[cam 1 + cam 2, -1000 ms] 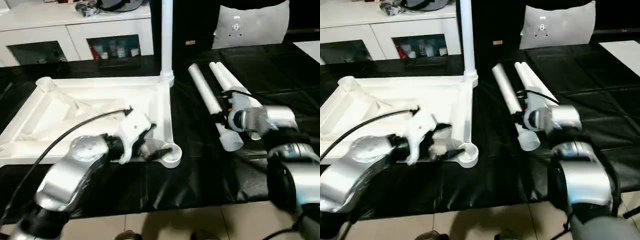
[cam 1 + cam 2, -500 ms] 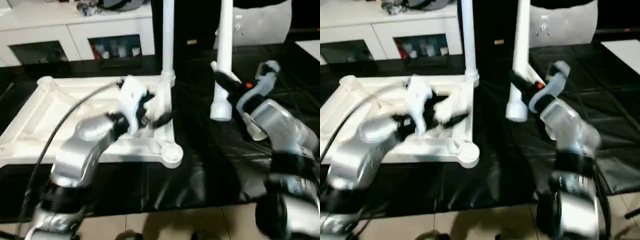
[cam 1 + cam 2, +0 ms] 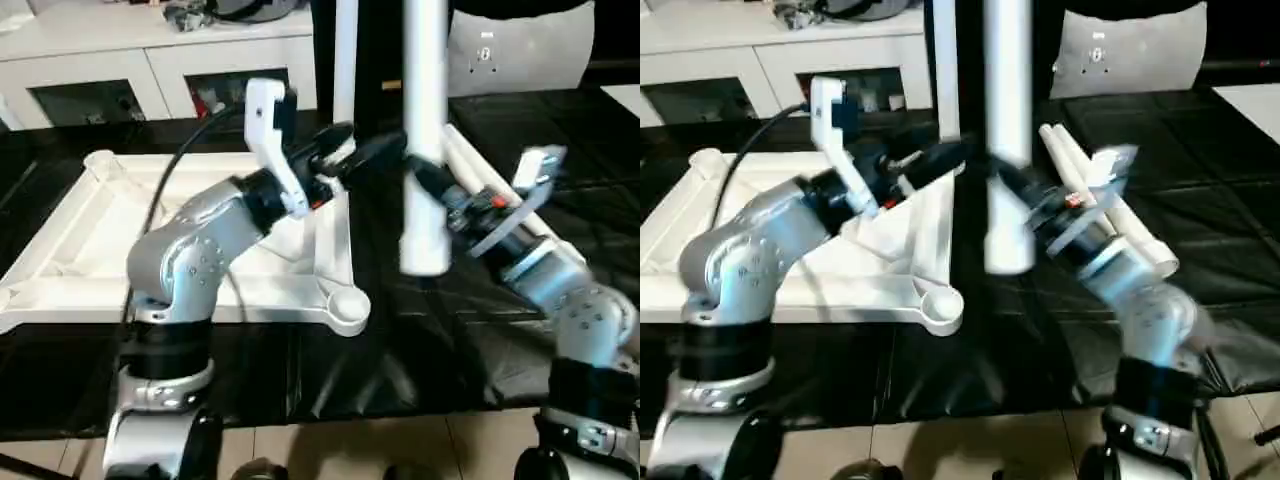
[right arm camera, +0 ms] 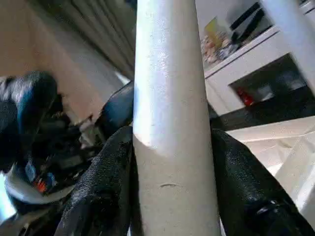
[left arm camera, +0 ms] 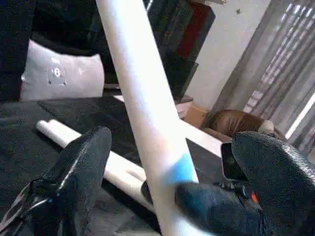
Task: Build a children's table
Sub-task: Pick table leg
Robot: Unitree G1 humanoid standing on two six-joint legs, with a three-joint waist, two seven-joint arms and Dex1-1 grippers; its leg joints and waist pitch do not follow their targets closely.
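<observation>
**Second leg held upright, awaiting its socket**

The table top [image 3: 70, 250] lies upside down at the left of the head view on the black-covered surface [image 3: 420, 340], one leg [image 3: 346, 60] already standing in its far right corner socket. The step in hand looks to be fitting the next leg. The right gripper [image 3: 425, 178] is clamped around a white leg [image 3: 424, 150] and holds it upright in the centre of the frame, its wide end hanging clear above the black surface, just right of the top. In the right wrist view both black fingers [image 4: 103, 182] press against the leg's sides. The left gripper [image 3: 350, 150] is spread wide with nothing in it; in the left wrist view its fingers [image 5: 83, 162] straddle that leg without visibly touching. Further legs [image 3: 480, 180] lie on the surface behind the right arm.

The empty near right socket [image 3: 345, 303] sits at lower centre. The next move probably calls for carrying the leg's wide end over that socket, keeping it vertical, then pressing down, perhaps with the left gripper steadying it.
</observation>
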